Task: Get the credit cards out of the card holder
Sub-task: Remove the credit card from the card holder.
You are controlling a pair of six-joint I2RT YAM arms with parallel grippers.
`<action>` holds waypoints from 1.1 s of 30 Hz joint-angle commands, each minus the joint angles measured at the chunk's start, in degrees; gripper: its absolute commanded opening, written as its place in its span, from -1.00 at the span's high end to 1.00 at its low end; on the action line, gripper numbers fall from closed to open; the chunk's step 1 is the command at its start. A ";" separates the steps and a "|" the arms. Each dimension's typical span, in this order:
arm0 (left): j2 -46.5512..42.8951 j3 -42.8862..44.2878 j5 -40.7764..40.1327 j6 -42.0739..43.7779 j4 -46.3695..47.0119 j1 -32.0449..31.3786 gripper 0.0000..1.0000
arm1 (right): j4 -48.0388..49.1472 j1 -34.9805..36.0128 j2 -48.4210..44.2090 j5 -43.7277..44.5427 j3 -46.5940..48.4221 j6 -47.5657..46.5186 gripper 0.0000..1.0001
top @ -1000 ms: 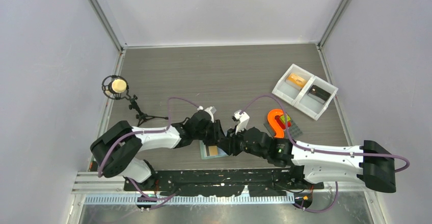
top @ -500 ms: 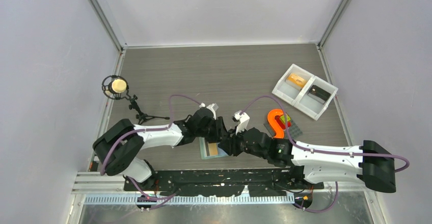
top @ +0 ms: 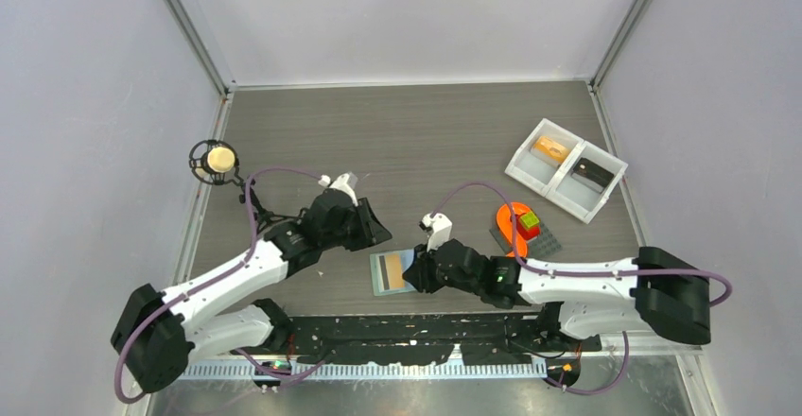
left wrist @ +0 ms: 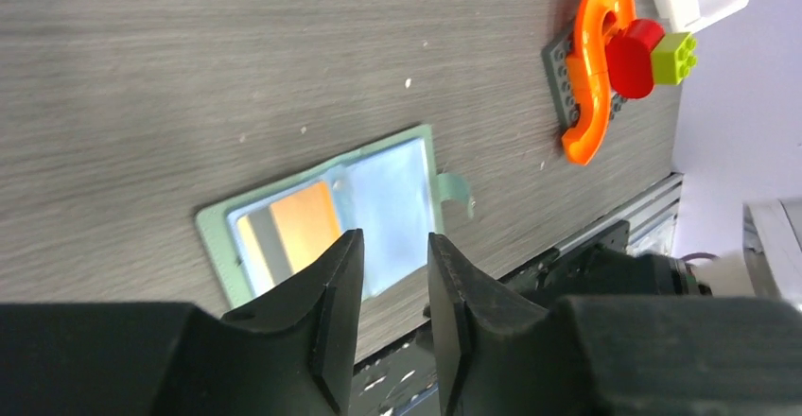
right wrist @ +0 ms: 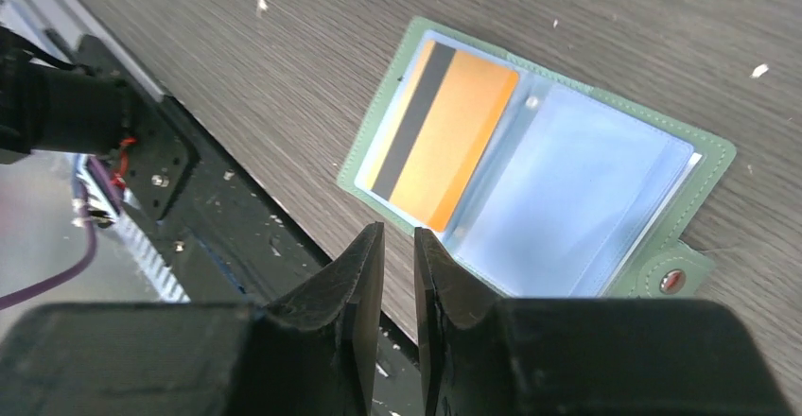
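Looks like a robotics lab test cell: plain pale wall panels [top: 407, 19] in aluminium framing [top: 189, 28], wood-grain table [top: 407, 132], black perforated mounting plate [top: 378, 328], tripod-mounted microphone [top: 219, 160].

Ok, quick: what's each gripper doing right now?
Left gripper: jaws partly open, holding nothing.
Right gripper: jaws barely apart, holding nothing.
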 commanded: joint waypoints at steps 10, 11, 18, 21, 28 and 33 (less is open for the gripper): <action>-4.95 -15.05 3.77 -1.22 7.14 0.13 0.52 | 7.57 -4.73 13.50 -4.71 4.66 4.41 0.51; -4.15 -15.16 4.07 -0.97 7.75 0.13 0.52 | 7.67 -4.90 13.94 -4.89 4.81 4.55 0.51; 2.09 -16.87 5.67 -1.40 13.38 0.13 0.57 | 8.96 -5.91 17.19 -5.85 5.19 4.90 0.50; 4.04 -17.26 5.70 -1.67 13.80 0.13 0.60 | 9.07 -6.13 18.54 -6.04 5.02 5.12 0.49; 6.00 -18.24 5.31 -2.26 14.01 0.13 0.69 | 9.12 -6.37 20.24 -6.07 4.66 5.41 0.46; 5.90 -18.47 4.75 -2.49 13.33 0.11 0.70 | 7.65 -6.45 19.29 -5.18 4.77 5.60 0.42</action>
